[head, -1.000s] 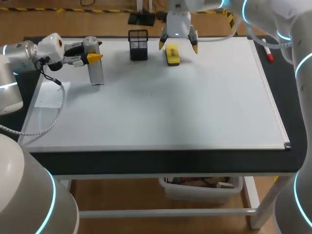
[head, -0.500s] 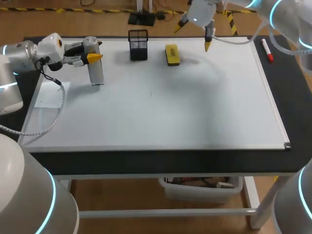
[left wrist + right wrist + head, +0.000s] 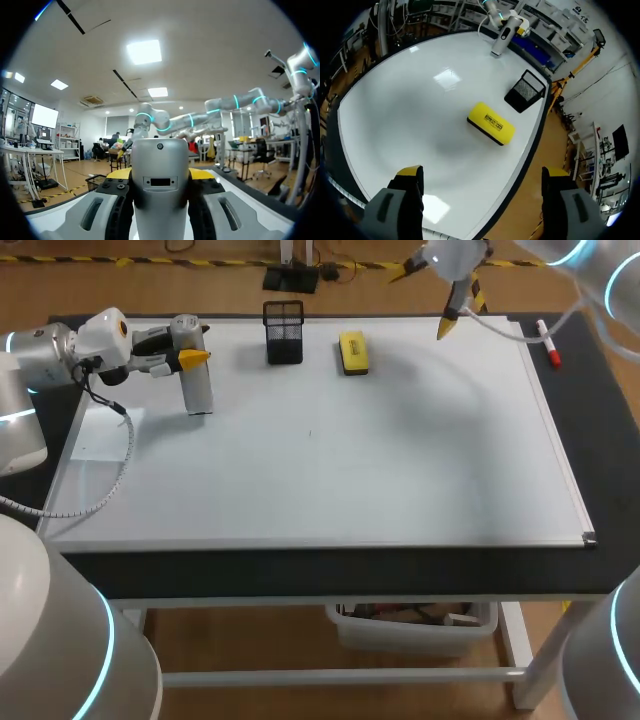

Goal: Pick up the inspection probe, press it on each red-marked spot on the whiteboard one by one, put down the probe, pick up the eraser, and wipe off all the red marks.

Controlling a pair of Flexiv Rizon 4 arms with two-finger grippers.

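the eraser lies alone at the whiteboard's 12 o'clock now that the right gripper has lifted to its 2 o'clock, fingers spread and empty. the left gripper clasps the upright probe at 10 o'clock. best withdraw high, clear of the eraser.

Right arm only. At 1.0 s ago our right end effector stood with a fingertip on either side of the eraser. By 0.5 s ago it had risen clear and swung to our right. It has now travelled further right and back, to above the far edge of the whiteboard. In the right wrist view the eraser now lies ahead of the wide-spread fingers, well apart from them.
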